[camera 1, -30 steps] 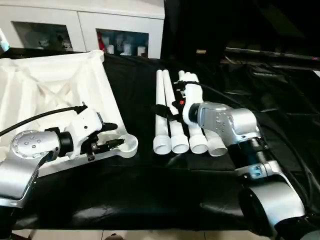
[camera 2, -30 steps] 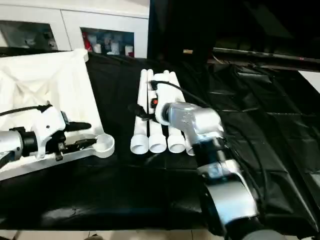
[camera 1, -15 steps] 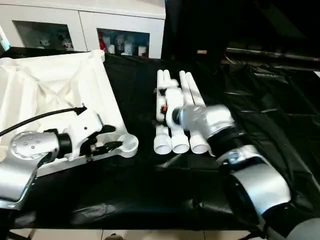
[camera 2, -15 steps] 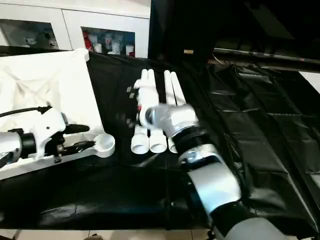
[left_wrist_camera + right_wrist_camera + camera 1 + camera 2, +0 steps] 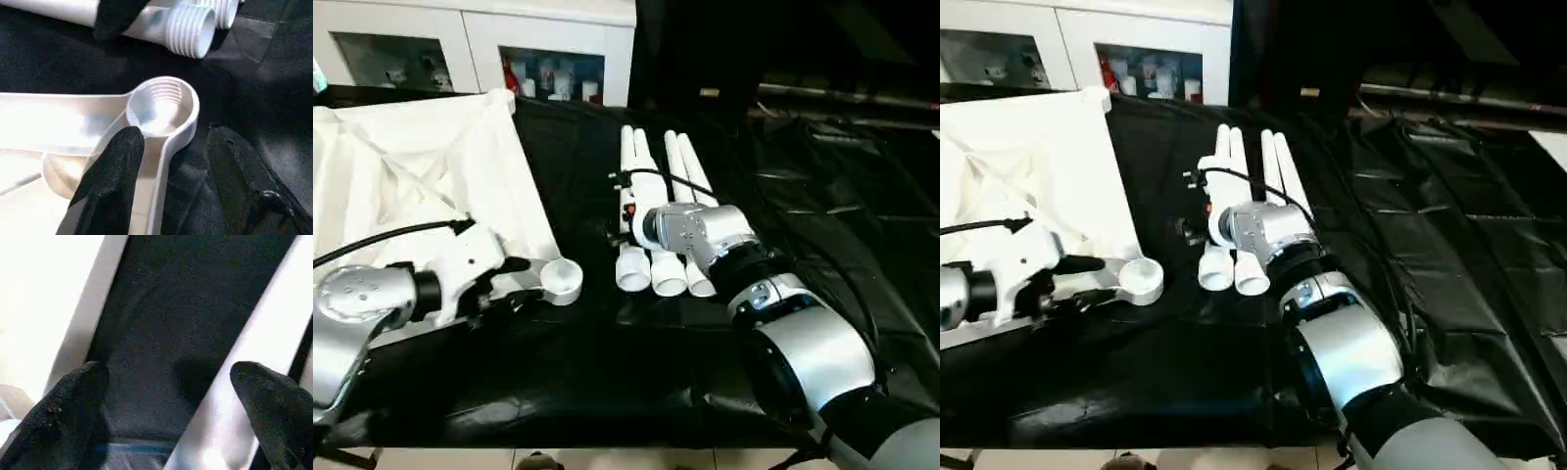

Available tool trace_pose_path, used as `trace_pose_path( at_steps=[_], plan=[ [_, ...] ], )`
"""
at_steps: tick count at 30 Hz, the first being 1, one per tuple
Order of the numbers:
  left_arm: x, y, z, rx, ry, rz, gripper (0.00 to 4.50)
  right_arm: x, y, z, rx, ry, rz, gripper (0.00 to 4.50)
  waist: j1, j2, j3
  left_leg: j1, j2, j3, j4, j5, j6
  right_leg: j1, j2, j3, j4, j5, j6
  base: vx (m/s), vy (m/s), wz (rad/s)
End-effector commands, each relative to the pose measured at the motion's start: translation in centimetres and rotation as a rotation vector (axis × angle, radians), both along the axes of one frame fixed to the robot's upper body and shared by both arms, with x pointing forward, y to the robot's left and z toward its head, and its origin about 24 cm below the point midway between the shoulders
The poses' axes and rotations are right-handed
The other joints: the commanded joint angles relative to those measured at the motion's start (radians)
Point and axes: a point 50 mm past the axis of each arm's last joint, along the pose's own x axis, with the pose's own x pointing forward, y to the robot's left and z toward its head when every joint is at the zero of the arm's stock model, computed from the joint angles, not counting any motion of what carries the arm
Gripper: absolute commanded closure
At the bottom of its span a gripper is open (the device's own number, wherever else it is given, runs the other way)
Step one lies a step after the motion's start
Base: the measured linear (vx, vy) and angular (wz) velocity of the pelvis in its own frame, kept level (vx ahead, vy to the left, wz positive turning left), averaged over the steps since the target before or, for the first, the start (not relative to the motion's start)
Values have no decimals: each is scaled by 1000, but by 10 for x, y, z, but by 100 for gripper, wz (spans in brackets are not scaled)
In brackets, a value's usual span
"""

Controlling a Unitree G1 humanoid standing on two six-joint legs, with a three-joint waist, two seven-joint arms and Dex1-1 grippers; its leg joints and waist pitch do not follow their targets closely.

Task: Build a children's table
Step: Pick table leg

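The children's table lies in parts on black cloth. Its white tabletop [image 5: 421, 166] is upside down at the left, with a round corner socket [image 5: 563, 278] pointing toward the centre. Several white legs [image 5: 677, 166] lie side by side in the middle, threaded ends toward me. My left gripper [image 5: 517, 281] is open and straddles the tabletop rim just behind the socket [image 5: 161, 105]; one finger [image 5: 117, 166] rests inside the rim, the other hangs above the cloth. My right gripper [image 5: 615, 206] reaches across the legs and hangs open [image 5: 168, 371] over the cloth between the leftmost leg [image 5: 254, 328] and the tabletop.
A white cabinet with glass doors [image 5: 470, 39] stands behind the table. Crumpled black sheeting [image 5: 842, 196] covers the right side. My right forearm [image 5: 783, 323] lies over the near ends of the legs. A black cable [image 5: 382, 240] runs along my left arm.
My right arm has swung left across the legs, bringing its gripper to the gap beside the leftmost leg. The left gripper has stayed at the socket corner. The camera has shifted a little.
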Motion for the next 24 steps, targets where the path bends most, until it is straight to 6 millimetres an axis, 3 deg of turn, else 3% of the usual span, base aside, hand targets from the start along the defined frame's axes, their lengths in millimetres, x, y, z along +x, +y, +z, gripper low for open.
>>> trace_pose_path(
  at_steps=[1,5,7,11,18,24],
  plan=[
    [-2,2,7,3,-15,-3,207,2,-2,5,22,2,-6,0,-5,34,-51,9,47,-8,-80,-37,-35,40,-79,53,-54,153,-234,0,0,0],
    [-3,3,6,8,-11,-1,207,5,-1,17,53,-26,17,0,-6,31,-62,4,41,-6,-68,79,-1,43,-72,51,-40,302,-247,0,0,0],
    [-3,2,6,6,-13,-2,207,8,-4,27,73,-49,12,0,-6,30,-64,4,40,-4,-66,101,10,44,-70,49,-38,336,-254,0,0,0],
    [-3,1,7,1,-17,-7,207,14,-10,38,74,-85,-24,0,-5,30,-64,5,42,-2,-66,85,9,43,-72,49,-39,313,-260,0,0,0],
    [-1,-1,6,-3,-21,-13,207,16,-16,33,41,-71,-74,0,-6,28,-68,3,42,-2,-65,85,2,47,-73,50,-39,303,-262,0,0,0],
    [-1,-2,6,-4,-23,-18,207,11,-16,12,13,-7,-86,0,-5,27,-73,3,40,-1,-62,107,8,48,-73,49,-36,330,-268,0,0,0]
  ],
)
